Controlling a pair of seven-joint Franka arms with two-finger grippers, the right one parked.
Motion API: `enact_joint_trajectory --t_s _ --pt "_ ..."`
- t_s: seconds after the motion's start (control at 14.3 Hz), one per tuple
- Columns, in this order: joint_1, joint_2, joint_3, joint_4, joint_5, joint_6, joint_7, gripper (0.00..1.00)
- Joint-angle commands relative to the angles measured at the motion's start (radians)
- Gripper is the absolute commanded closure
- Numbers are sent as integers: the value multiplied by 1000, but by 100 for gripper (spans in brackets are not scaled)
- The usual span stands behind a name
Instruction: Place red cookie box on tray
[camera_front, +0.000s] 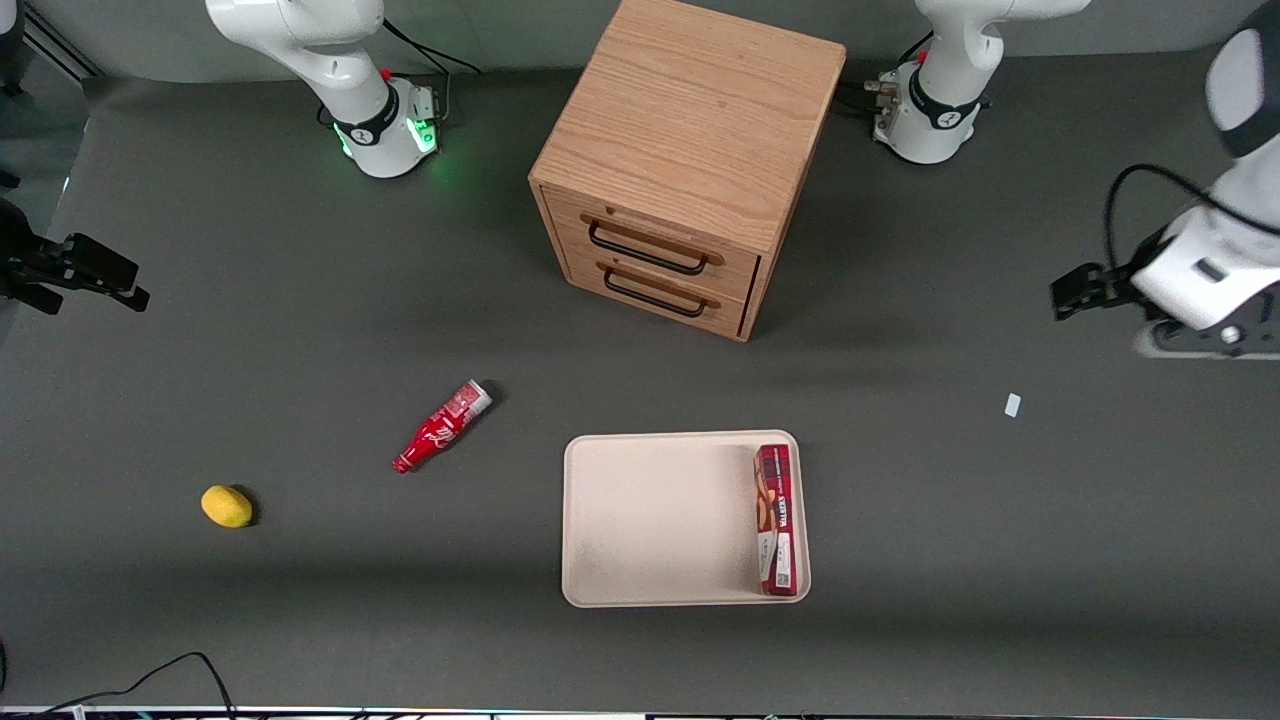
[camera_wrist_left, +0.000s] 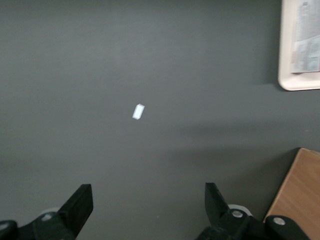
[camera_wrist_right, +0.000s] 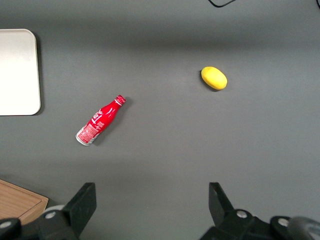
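Note:
The red cookie box (camera_front: 777, 520) lies flat in the cream tray (camera_front: 650, 520), along the tray's short side nearest the working arm's end. In the left wrist view a corner of the tray (camera_wrist_left: 286, 84) shows, with the box's printed pale end (camera_wrist_left: 306, 45) inside its rim. My gripper (camera_front: 1062, 296) hangs over bare table toward the working arm's end, well apart from the tray and farther from the front camera than it. The gripper (camera_wrist_left: 147, 192) is open, with nothing between its fingers (camera_wrist_left: 80, 202).
A wooden two-drawer cabinet (camera_front: 680, 160) stands at the back middle; its corner (camera_wrist_left: 300, 195) shows beside my gripper. A small white scrap (camera_front: 1012, 405) lies on the table between gripper and tray. A red bottle (camera_front: 441, 427) and a yellow lemon (camera_front: 227, 505) lie toward the parked arm's end.

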Motion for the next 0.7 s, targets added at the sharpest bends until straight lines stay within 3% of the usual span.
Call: enact_joint_trajectory --t_s 0.0,0.63 --pt "42 -54 -13 -47 -2 -25 17 0" --pt "86 18 -11 124 1 -128 106 0"
